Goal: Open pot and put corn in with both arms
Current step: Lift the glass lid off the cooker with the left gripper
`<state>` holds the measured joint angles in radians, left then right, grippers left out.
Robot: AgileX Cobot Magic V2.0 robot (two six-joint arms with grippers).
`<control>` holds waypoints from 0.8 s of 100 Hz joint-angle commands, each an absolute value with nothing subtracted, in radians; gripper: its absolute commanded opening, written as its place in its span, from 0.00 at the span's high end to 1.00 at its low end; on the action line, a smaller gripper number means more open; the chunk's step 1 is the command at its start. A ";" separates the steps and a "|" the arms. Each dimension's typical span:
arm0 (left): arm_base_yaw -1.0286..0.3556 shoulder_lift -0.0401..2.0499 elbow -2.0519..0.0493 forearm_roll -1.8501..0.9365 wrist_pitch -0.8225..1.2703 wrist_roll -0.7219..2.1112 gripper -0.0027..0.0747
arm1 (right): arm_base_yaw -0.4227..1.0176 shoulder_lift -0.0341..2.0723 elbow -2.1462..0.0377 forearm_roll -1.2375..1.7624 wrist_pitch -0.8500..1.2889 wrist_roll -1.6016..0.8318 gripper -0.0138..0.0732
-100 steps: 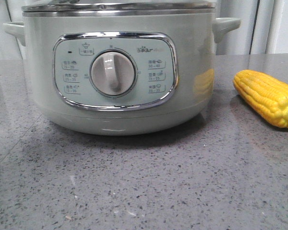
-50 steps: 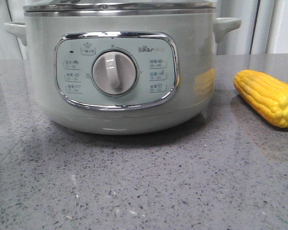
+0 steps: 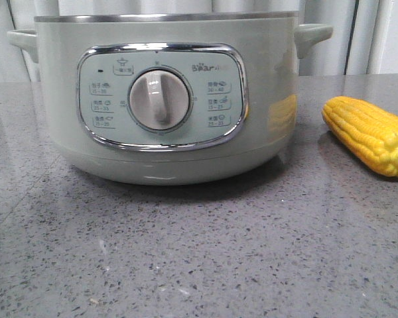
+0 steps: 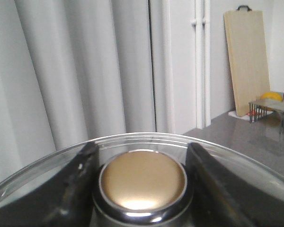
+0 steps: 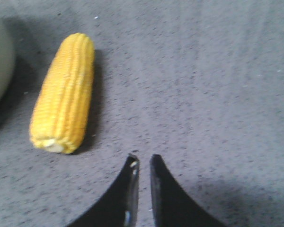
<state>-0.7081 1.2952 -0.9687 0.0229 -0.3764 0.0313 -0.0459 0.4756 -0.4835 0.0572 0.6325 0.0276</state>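
Corn (image 3: 371, 134) lay on worktop (image 3: 205, 245) beside pot (image 3: 166, 99); left fingers (image 4: 80, 170) clamped lid knob (image 4: 143, 182), right fingers (image 5: 132, 182) nearly closed, empty.

We had the front camera set low, almost at the level of the counter (image 3: 205, 258), facing forward and so near the pot (image 3: 166, 99) that it filled most of the frame. Our left wrist camera looked out level over a glass lid (image 4: 132, 142) towards curtains (image 4: 80, 66). Our right wrist camera looked down at the counter from close above. The front and right wrist views shared the corn (image 3: 371, 134) and the pot's side.
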 commanded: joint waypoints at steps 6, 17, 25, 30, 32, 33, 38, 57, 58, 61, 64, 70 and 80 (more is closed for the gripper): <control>-0.712 1.163 -1.018 0.019 -0.458 0.047 0.99 | 0.000 0.579 -0.597 0.108 0.641 0.027 0.60; -0.712 1.090 -1.016 0.027 -0.381 0.053 0.99 | 0.049 0.668 -0.656 0.125 0.657 0.027 0.49; -0.712 1.040 -1.016 0.029 -0.325 0.053 0.99 | 0.081 0.746 -0.697 0.145 0.657 0.027 0.49; -0.712 1.013 -1.016 0.029 -0.294 0.056 0.99 | 0.102 0.794 -0.723 0.147 0.657 0.027 0.49; -0.712 1.002 -1.016 0.033 -0.283 0.055 0.99 | 0.111 0.814 -0.734 0.147 0.657 0.027 0.49; -0.712 0.998 -1.016 0.033 -0.276 0.055 0.99 | 0.113 0.820 -0.738 0.147 0.657 0.027 0.49; -0.712 0.974 -1.014 0.056 -0.259 0.055 0.99 | 0.132 0.871 -0.770 0.147 0.658 0.027 0.49; -0.712 0.882 -0.977 0.117 -0.254 0.055 0.99 | 0.156 1.057 -0.867 0.163 0.669 0.027 0.49; -0.712 0.875 -0.973 0.117 -0.254 0.055 0.99 | 0.156 1.064 -0.874 0.165 0.669 0.027 0.49; -0.712 0.860 -0.967 0.117 -0.251 0.055 0.99 | 0.156 1.096 -0.888 0.180 0.678 0.027 0.49; -0.712 0.845 -0.960 0.117 -0.248 0.055 0.99 | 0.156 1.121 -0.902 0.194 0.689 0.027 0.49; -0.712 0.812 -0.948 0.117 -0.227 0.055 0.99 | 0.156 1.170 -0.932 0.208 0.710 0.027 0.49; -0.712 0.764 -0.930 0.117 -0.175 0.055 0.99 | 0.156 1.255 -0.966 0.209 0.739 0.027 0.49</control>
<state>-0.7081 0.8152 -0.9063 0.1155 -0.0812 0.0547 0.1566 1.2119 -0.9098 0.1938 0.7499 0.0280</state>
